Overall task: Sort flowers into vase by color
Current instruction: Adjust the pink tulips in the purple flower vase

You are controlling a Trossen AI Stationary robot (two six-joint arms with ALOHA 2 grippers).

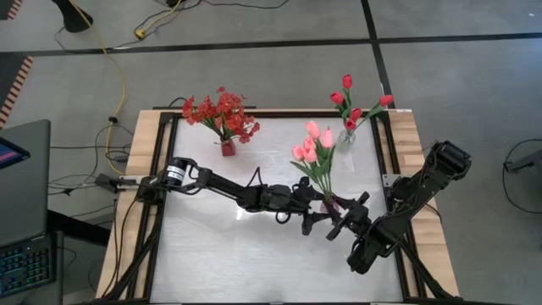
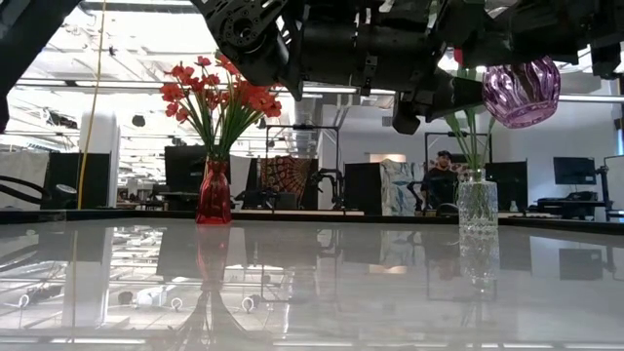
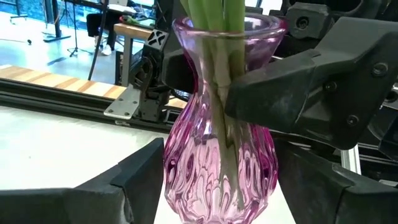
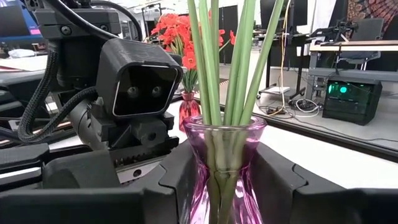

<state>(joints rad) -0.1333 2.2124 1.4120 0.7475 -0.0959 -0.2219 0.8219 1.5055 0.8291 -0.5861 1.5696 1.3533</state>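
Pink ribbed glass vase (image 1: pixel 332 203): lifted clear of white table (image 1: pixel 212 254), holds pink tulips (image 1: pixel 312 146).
Right gripper (image 1: pixel 345 219): clamped on it.
Left gripper (image 1: pixel 315 210): closed around its lower body.
Red-spray vase (image 1: pixel 227 147), clear red-tulip vase (image 1: pixel 346 139): beyond it.

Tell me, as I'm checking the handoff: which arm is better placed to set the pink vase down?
Neither, clearly. The right gripper is clamped on the pink vase, held clear of the table; the left gripper holds it too, fingers against its bulb.
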